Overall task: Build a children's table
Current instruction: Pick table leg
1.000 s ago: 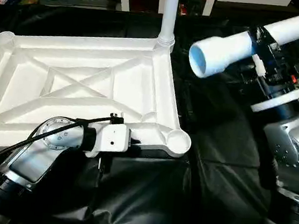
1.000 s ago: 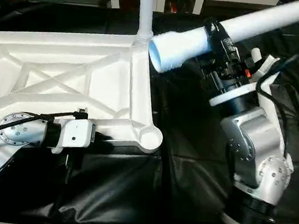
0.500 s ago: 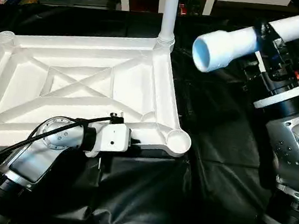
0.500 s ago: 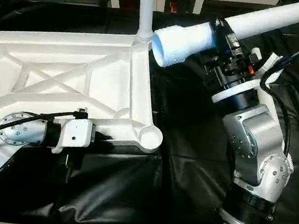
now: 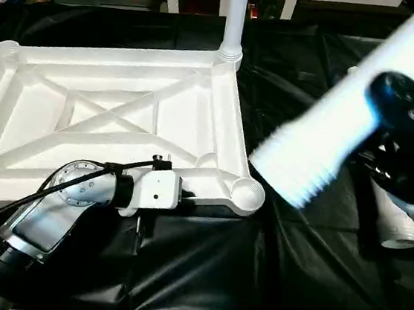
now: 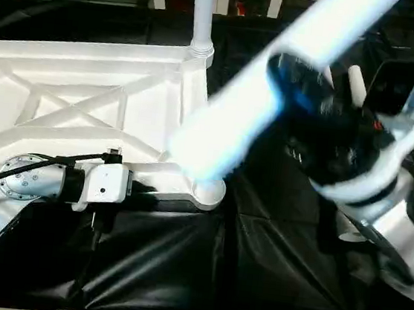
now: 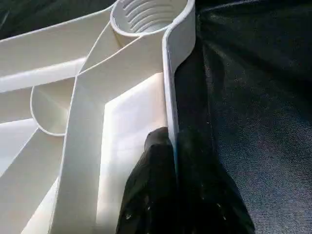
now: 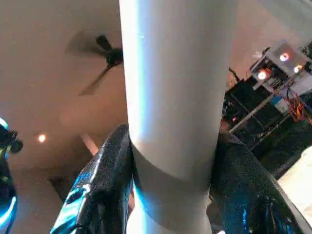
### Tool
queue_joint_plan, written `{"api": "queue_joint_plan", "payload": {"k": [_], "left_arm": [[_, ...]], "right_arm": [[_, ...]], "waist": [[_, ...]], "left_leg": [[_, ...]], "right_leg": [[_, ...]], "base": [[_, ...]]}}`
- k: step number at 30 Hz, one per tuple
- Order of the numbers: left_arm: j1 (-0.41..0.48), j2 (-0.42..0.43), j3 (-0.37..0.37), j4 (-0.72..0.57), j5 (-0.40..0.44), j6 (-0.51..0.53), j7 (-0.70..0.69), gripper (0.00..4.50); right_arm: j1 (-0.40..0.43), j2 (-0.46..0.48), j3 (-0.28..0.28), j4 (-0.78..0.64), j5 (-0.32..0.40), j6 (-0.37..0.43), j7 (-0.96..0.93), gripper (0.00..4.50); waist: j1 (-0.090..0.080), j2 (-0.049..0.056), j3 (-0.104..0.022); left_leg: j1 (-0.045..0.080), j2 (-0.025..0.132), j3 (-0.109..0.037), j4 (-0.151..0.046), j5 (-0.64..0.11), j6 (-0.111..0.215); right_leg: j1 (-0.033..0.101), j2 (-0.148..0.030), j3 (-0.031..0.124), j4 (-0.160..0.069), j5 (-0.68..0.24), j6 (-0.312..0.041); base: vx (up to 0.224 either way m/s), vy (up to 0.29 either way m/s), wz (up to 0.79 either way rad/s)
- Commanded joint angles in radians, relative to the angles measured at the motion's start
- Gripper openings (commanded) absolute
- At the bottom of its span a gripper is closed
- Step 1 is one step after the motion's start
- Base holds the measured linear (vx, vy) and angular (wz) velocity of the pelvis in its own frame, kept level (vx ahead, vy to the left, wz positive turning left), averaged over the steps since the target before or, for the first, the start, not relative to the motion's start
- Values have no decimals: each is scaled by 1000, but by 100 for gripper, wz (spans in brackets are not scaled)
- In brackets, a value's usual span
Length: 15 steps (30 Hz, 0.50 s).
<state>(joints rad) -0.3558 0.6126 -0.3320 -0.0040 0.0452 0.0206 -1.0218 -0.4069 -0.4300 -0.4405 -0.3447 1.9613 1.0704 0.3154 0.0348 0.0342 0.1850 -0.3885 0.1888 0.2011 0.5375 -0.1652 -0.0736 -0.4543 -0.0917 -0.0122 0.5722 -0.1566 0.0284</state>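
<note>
Leg (image 8: 170,97) apparently clamped between right gripper (image 8: 170,195) fingers

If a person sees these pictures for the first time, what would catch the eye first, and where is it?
First comes the white leg slanting across the right side, held in the right end effector, with its threaded end low near the top's near right socket. Next is the white ribbed top lying upside down on the black cloth, with one leg already standing in its far right corner. The left end effector pinches the top's near rim.

White table top (image 5: 114,114), white leg (image 5: 327,150), black cloth (image 5: 194,266)
</note>
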Motion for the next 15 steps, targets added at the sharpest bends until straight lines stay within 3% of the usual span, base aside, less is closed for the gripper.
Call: {"api": "queue_joint_plan", "payload": {"k": [1, 15], "left_arm": [[37, 12, -34, 56, 49, 20, 3, 2], [34, 12, -35, 59, 50, 19, 6, 2]], "right_arm": [[19, -31, 1, -43, 10, 0, 69, 187], [42, -71, 20, -29, 9, -31, 169, 187]], "waist": [[2, -15, -49], [4, -16, -51]], "left_leg": [[12, 16, -5, -57, -182, 37], [13, 18, -5, -55, -158, 57]], "right_leg": [[46, -23, 20, -68, -275, -165], [48, -23, 19, -68, -270, -184]], "base": [[0, 0, 0], [0, 0, 0]]}}
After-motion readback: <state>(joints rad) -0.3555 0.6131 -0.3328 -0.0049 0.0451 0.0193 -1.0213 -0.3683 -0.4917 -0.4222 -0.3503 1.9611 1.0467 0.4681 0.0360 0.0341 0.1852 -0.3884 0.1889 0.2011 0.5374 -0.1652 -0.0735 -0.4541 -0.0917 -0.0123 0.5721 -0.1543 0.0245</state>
